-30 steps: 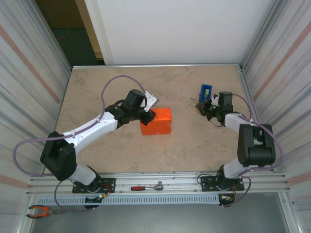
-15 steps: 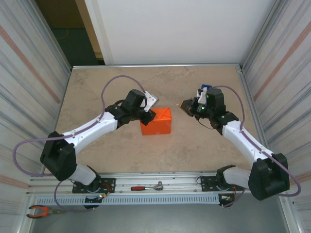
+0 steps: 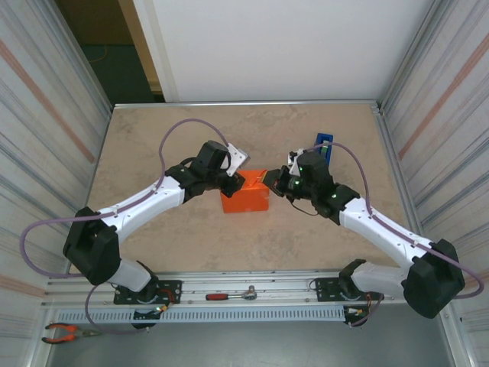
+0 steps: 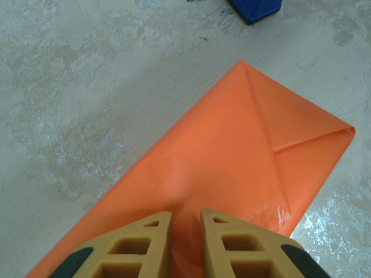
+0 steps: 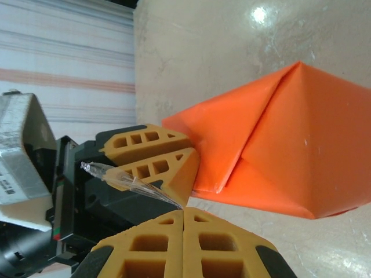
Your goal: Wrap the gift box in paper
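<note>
The gift box (image 3: 250,199) sits mid-table as a bright orange block skinned in the paper (image 4: 232,145), with a triangular end fold (image 5: 290,156) facing the right wrist camera. My left gripper (image 3: 238,181) rests on the box's top left end, and its jaws (image 4: 185,219) are slightly apart, pressing on the paper. My right gripper (image 3: 268,180) hovers just off the box's upper right corner. It is shut (image 5: 184,211) on a strip of clear tape (image 5: 124,180) that trails toward the left gripper's fingers (image 5: 152,152).
A blue tape dispenser (image 3: 324,144) stands behind the right arm, its corner also in the left wrist view (image 4: 255,7). A red-handled ratchet (image 3: 229,295) and pliers (image 3: 65,332) lie on the front rail. Ribbed walls close in both sides.
My right arm has swung left from the tape dispenser to the box's right end, carrying the tape strip. The left gripper and the box have stayed put.
</note>
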Controlling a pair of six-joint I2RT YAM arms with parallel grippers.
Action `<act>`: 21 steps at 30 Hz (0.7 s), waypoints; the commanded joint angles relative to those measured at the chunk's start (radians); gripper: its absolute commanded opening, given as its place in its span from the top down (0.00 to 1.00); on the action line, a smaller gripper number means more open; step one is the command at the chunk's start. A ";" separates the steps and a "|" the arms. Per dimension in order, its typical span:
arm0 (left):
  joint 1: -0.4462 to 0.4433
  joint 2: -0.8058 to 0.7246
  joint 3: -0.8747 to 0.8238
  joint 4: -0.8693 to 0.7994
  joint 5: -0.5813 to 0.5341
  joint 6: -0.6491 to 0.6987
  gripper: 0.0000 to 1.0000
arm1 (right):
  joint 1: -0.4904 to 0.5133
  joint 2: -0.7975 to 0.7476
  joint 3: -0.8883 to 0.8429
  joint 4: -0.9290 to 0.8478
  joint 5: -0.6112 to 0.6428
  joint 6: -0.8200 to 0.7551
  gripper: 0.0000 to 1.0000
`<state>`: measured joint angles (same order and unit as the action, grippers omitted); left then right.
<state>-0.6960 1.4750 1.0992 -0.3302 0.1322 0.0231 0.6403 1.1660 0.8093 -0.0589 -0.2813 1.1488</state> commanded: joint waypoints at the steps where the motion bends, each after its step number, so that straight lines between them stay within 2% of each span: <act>1: -0.019 0.026 -0.056 -0.124 0.010 0.008 0.81 | 0.032 0.027 0.041 -0.024 0.085 0.076 1.00; 21: -0.022 0.022 -0.060 -0.119 0.017 0.004 0.82 | 0.077 0.180 0.140 -0.031 0.090 0.109 1.00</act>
<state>-0.6964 1.4731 1.0954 -0.3244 0.1322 0.0231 0.7078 1.3293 0.9157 -0.0780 -0.2020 1.2312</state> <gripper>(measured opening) 0.187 0.041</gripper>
